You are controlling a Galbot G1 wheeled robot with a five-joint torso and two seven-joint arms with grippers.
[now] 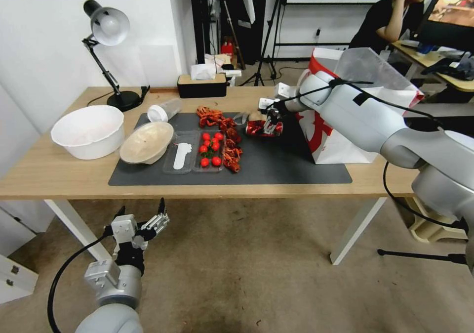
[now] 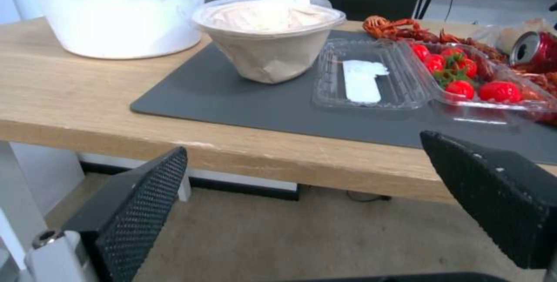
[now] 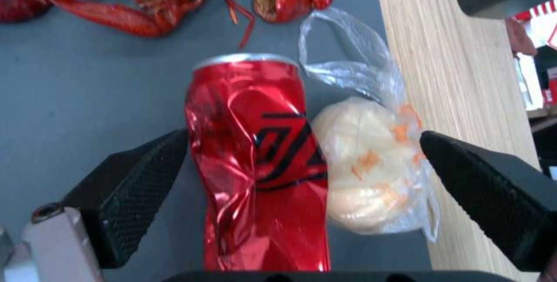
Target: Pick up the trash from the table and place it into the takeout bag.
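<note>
Head view. Table: long light-wood top, white legs, dark grey mat laid flat across its middle. Takeout bag: white paper, red side panels, standing upright at the mat's right end. Crushed red soda can: lying on the mat just left of the bag, long axis roughly across the table. Right gripper: reached over the can from the bag side. Tan round bowl: tilted at the mat's left end, beside the large white bowl. Left gripper: hanging below the table's front edge, fingers spread, holding nothing.

Left wrist view. Tan round bowl: paper, tapered, clear-lidded. Clear tray of red tomatoes: hinged, thin plastic, open on the mat.

Right wrist view. Crushed red soda can: dented glossy metal, silver rim pointing away from the wrist, long axis in line with the gripper's reach. Beige lump in clear wrap: rounded, soft-looking, touching the can's side. Right gripper: textured black fingers parted, straddling both can and lump, one finger close against the can, not clamped.
</note>
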